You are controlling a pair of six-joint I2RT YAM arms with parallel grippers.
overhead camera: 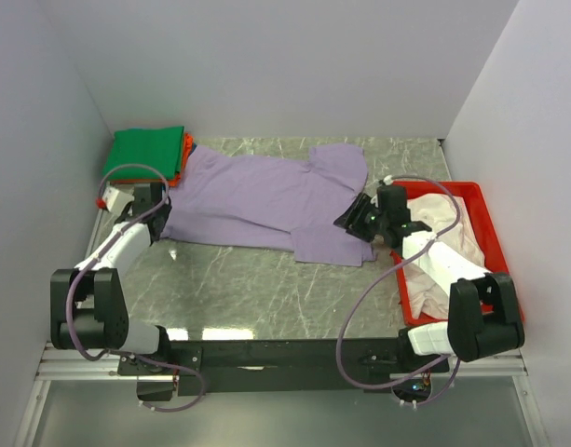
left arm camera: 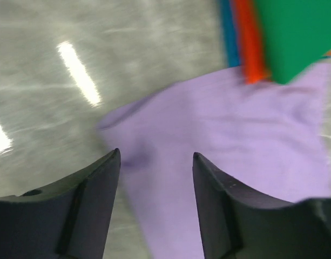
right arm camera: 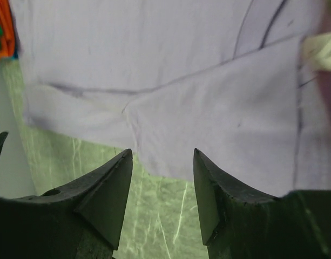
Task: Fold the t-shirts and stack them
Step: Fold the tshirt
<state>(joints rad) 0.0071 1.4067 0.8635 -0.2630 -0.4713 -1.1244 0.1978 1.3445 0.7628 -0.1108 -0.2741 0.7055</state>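
A lavender t-shirt (overhead camera: 262, 200) lies spread flat across the middle of the table, sleeves toward the right. My left gripper (overhead camera: 157, 222) hovers at its left hem corner, open, with purple cloth (left arm camera: 219, 140) showing between the fingers and nothing gripped. My right gripper (overhead camera: 358, 222) is open over the near sleeve (right arm camera: 208, 124), whose edge lies just ahead of the fingertips. Folded t-shirts are stacked at the back left, green (overhead camera: 150, 152) on top and orange-red (overhead camera: 185, 149) under it. In the left wrist view a blue edge (left arm camera: 228, 32) shows beside the orange-red one (left arm camera: 247, 38). A pale pinkish-white t-shirt (overhead camera: 443, 233) lies crumpled in the tray.
A red plastic tray (overhead camera: 487, 219) stands at the right side of the table beside my right arm. White walls close in on the left, back and right. The marbled grey tabletop (overhead camera: 257, 289) shows in front of the lavender shirt.
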